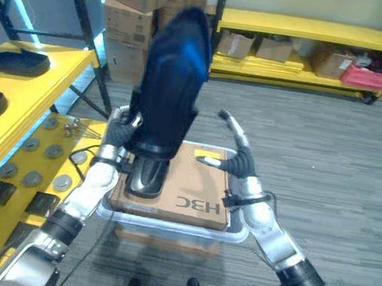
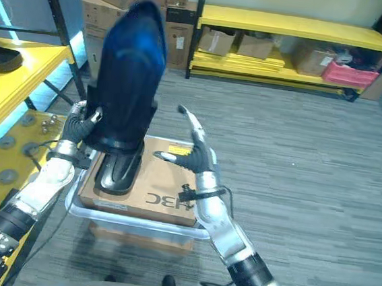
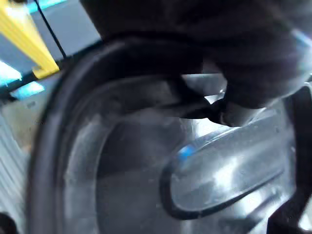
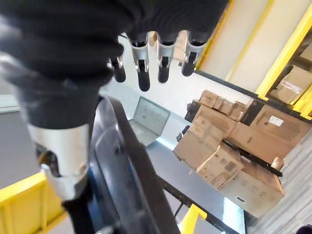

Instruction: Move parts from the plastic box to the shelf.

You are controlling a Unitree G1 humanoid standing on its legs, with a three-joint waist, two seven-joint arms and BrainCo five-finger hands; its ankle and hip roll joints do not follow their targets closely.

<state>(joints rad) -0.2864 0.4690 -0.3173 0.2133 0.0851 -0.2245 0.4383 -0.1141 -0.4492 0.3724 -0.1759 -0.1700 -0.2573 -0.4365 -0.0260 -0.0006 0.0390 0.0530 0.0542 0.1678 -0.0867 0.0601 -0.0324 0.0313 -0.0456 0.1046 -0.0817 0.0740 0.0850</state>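
Part in hand: one big black moulded part [image 1: 171, 87], glossy with a bluish sheen, is held upright above the box, so it looks mid-carry rather than parked.
Left hand: the left hand [image 1: 121, 131] is wrapped round the part's lower edge on the shelf side, fingers curled on it; in the left wrist view the part's dark rim sits right against the hand.
Right hand: the right hand [image 2: 189, 151] is held just beside the part with fingers spread straight and nothing in them, probably kept ready as a steadying side, though contact can't be confirmed.
Plastic box: one clear plastic box [image 1: 236, 234] sits on the floor, topped by a cardboard box [image 1: 193, 187], with one more black part [image 1: 146, 176] lying on that box right under the lifted one.
Shelf: the yellow shelf [image 1: 19, 103] is off to the robot's left, with two black parts [image 1: 16, 62] already laid on its upper level.
Lower level: roughly seven grey discs [image 1: 55, 151] and a few dark trays are counted there, the rest being cut off.
Likely next: a swing left to the shelf is guessed.
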